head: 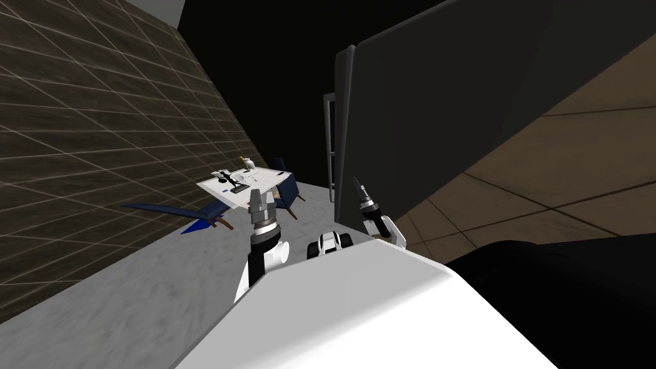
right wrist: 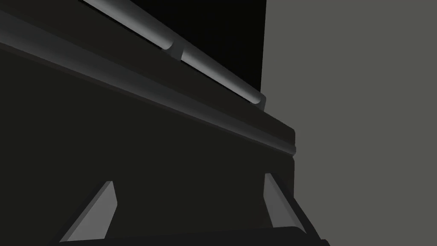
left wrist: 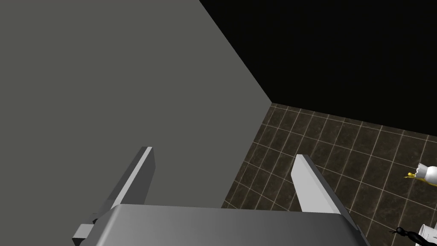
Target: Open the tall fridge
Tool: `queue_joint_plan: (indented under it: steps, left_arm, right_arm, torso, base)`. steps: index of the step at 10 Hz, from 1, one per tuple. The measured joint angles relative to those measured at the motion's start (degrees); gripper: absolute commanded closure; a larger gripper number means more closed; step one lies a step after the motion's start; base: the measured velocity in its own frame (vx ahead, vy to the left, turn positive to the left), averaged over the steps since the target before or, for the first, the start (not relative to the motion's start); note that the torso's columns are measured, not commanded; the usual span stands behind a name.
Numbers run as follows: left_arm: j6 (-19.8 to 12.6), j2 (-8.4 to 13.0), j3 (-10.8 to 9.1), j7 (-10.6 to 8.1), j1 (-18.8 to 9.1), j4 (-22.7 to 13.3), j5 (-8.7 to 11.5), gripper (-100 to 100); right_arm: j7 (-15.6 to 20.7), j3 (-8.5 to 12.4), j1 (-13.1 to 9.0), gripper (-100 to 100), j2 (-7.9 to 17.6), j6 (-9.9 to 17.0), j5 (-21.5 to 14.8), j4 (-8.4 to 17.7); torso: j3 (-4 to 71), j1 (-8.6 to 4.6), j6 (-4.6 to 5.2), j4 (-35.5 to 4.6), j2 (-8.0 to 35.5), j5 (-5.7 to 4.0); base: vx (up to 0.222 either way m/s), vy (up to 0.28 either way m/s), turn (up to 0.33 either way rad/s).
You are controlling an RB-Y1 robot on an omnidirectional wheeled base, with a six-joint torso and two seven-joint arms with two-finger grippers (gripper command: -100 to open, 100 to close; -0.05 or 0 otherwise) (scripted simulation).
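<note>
1. The left gripper [head: 257,197] is up just ahead of the chest, on the side toward the table. Its fingers [left wrist: 138,179] are spread wide with nothing between them. They point toward a flat grey surface [left wrist: 106,85].
2. The right gripper [head: 356,186] is up just beside the near edge of the fridge [head: 461,90]. Its fingers [right wrist: 102,209] are also spread and hold nothing. The fridge's dark face lies close between and beyond them, but I cannot tell whether they touch it.
3. The fridge is a tall dark box on the robot's right, standing on the grey floor [head: 128,301].
4. Its handle [head: 330,144] is a grey bar along the door's edge, farther off than the right gripper. In the right wrist view it is a rounded bar on short mounts, past the fingertips and apart from them.
5. A brown tiled surface [head: 544,179] shows on the fridge's far side.
6. A white table [head: 221,192] stands on the floor beyond the left gripper, well apart from the fridge.
7. A small white and yellow thing [head: 246,162] sits at the table's far edge, and a small black thing [head: 238,184] sits nearer its middle. They are too small to name.
8. Blue chairs [head: 289,187] stand at the table's edges.
9. A dark tiled wall [head: 96,128] rises behind the table.
10. Between the wall and the fridge lies a black area [head: 275,77].
</note>
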State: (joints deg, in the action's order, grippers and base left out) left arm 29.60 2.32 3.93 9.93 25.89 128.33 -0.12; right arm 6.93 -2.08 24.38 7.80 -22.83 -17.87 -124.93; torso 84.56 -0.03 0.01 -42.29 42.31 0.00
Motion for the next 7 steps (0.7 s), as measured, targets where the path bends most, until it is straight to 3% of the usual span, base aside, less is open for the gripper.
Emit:
queue_joint_plan:
  steps: [4,5,7]
  left_arm:
    - [0.00,0.00,0.00,0.00,0.00,0.00,0.00,0]
    - [0.00,0.00,0.00,0.00,0.00,0.00,0.00,0]
    - [0.00,0.00,0.00,0.00,0.00,0.00,0.00,0]
  right_arm:
    - [3.12,-1.41,-0.35,-100,1.14,4.56,-6.61,2.17]
    - [3.96,-1.37,-1.58,-100,1.85,6.49,-8.27,3.77]
    - [5.34,-1.78,-1.25,-100,2.23,8.40,-11.51,4.75]
  torso:
    - [0.00,0.03,-0.02,0.00,-0.01,0.00]
    - [0.04,0.04,-0.02,0.02,-0.09,0.01]
    - [0.00,0.04,-0.01,0.00,0.00,0.01]
  base:
    - [0.024,0.032,0.047]
    - [0.032,0.029,0.027]
    - [0.021,0.030,0.030]
